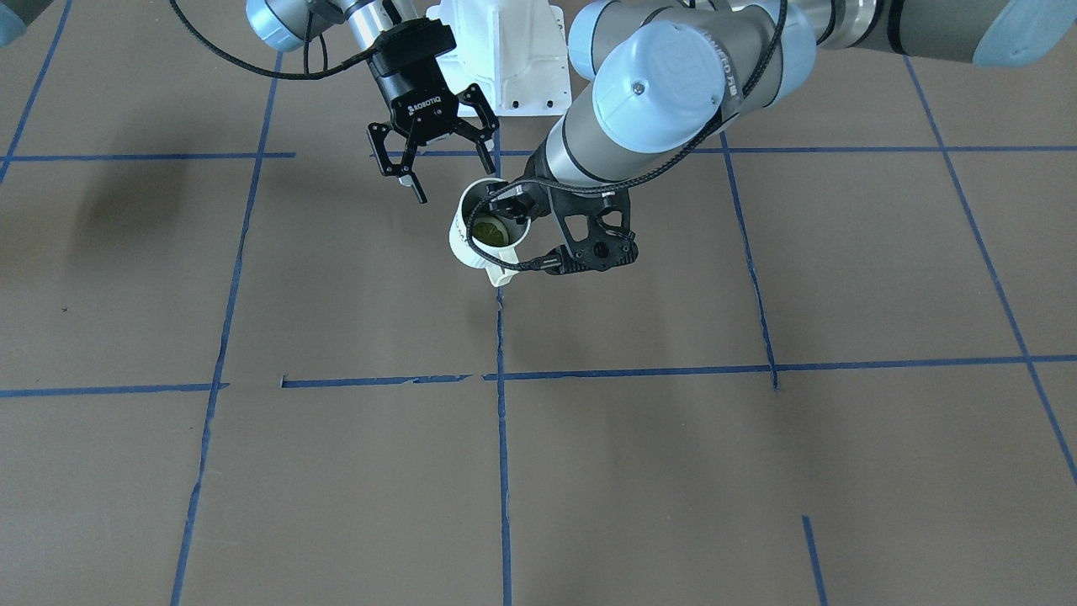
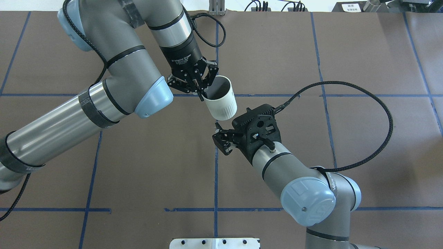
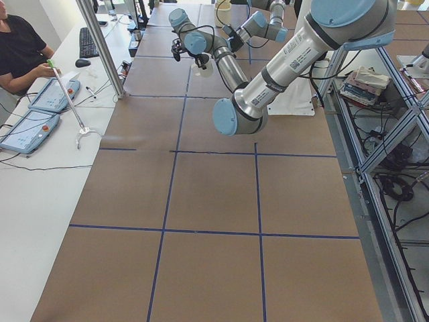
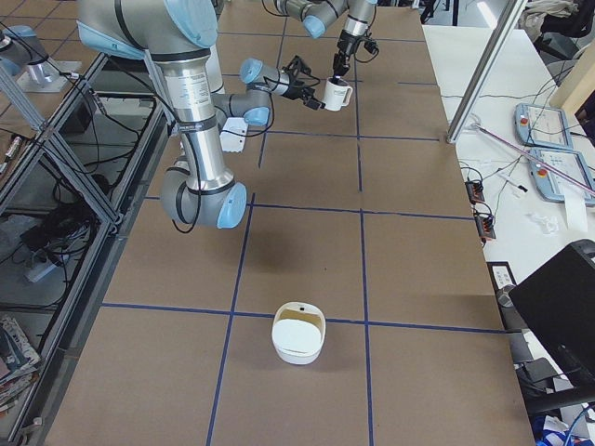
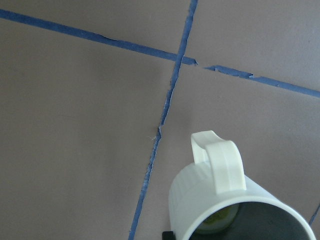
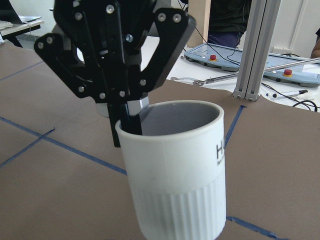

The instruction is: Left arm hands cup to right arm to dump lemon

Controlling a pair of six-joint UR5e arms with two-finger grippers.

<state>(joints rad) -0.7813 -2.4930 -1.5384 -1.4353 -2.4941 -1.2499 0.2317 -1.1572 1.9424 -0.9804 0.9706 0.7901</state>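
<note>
Left end effector (image 2: 202,92) clamps one cup (image 2: 221,103) by its rim, one lemon (image 1: 488,229) inside; right end effector (image 2: 220,139) gapes.

Lighting: bright, even, from above. Shadows: soft dark blotches on brown paper-covered table (image 1: 126,202), upper left of front view. Glare: pale streaks along silver-grey left arm (image 2: 45,131), overhead view. Focus: white ribbed mug (image 6: 175,170) crisp, right wrist view.
</note>
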